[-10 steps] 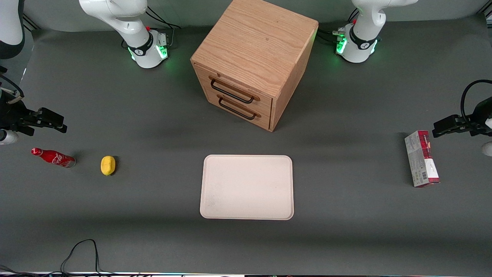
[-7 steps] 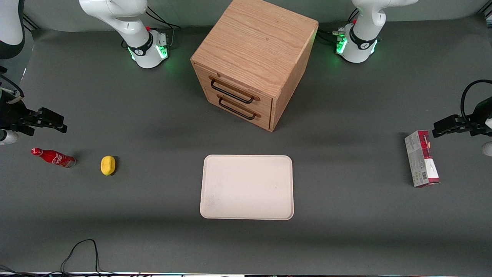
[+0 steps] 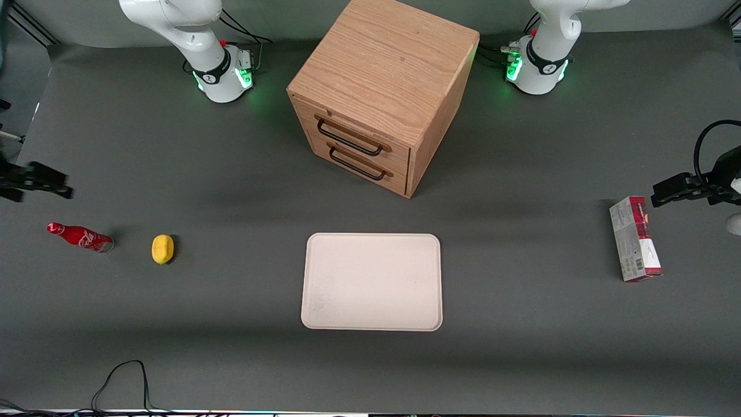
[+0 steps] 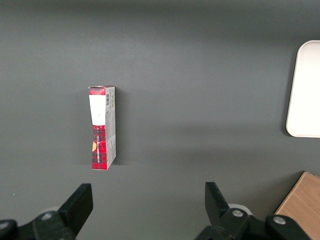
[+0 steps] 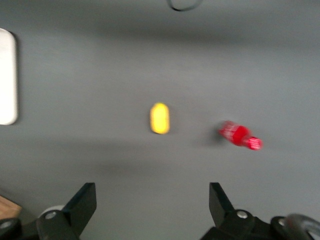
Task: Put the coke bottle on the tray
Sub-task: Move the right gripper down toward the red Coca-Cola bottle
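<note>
The coke bottle [image 3: 80, 237], small and red with white script, lies on its side on the dark table toward the working arm's end; the right wrist view also shows the bottle [image 5: 240, 136]. My gripper [image 3: 36, 180] hovers open and empty, a little farther from the front camera than the bottle and apart from it. In the right wrist view the gripper [image 5: 152, 187] has only bare table between its fingers. The cream tray [image 3: 371, 282] lies flat mid-table, in front of the cabinet, with nothing on it. An edge of the tray [image 5: 6, 75] shows in the right wrist view.
A yellow lemon-like object [image 3: 162, 249] [image 5: 160, 118] sits between bottle and tray. A wooden two-drawer cabinet [image 3: 376, 87] stands farther from the camera than the tray. A red-and-grey carton [image 3: 635, 238] [image 4: 102, 127] lies toward the parked arm's end. A black cable [image 3: 121, 376] loops near the front edge.
My gripper has slid outward toward the working arm's end of the table, still open. The bottle, the yellow object and the tray have not moved.
</note>
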